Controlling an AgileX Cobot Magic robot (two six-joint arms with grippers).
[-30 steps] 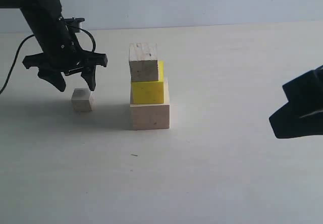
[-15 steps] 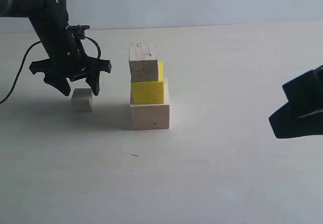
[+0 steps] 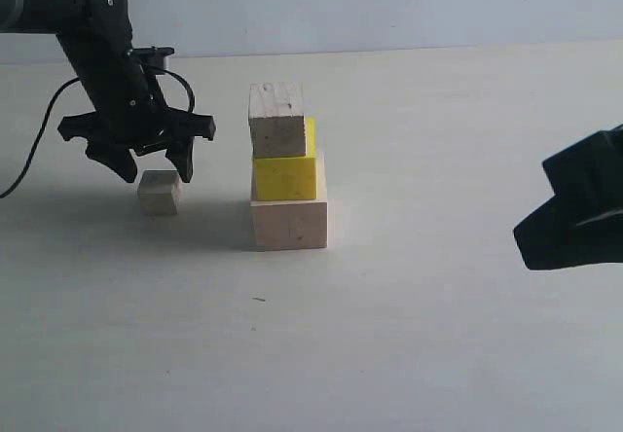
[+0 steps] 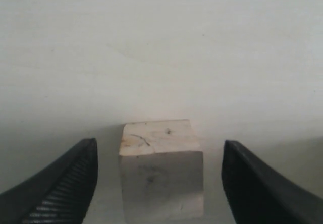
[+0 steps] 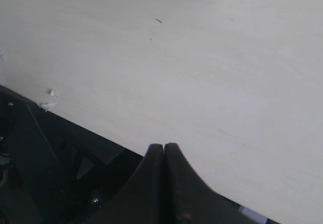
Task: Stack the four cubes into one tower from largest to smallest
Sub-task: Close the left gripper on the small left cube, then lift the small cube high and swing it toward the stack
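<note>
Exterior: four cubes counted, three stacked and one loose. The tower's base is the largest pale wood cube [image 3: 290, 220], with the yellow cube [image 3: 285, 176] on it and the mid wooden cube [image 3: 277, 121] on top. The mid cube is not square on the yellow one; a strip of yellow shows past its right side. The smallest cube [image 3: 159, 195] sits alone on the table [image 3: 409, 335], left of the tower and apart from it. My left gripper [image 3: 155, 173] hangs just above the smallest cube, jaws spread, one tip on each side, nothing pinched. My right gripper [image 3: 531, 242] is far right, well clear of the tower. One dark speck [image 3: 259, 300] lies on the table in front of the base.

Left wrist: the smallest cube is centred between my two fingers [image 4: 70, 183], with a gap on both sides and no contact. Greyish face, scuffed top.

Right wrist: jaws pressed together, empty. Bare table, a corner of the base cube at the frame edge, one white scrap [image 5: 49, 100] by the table edge.
</note>
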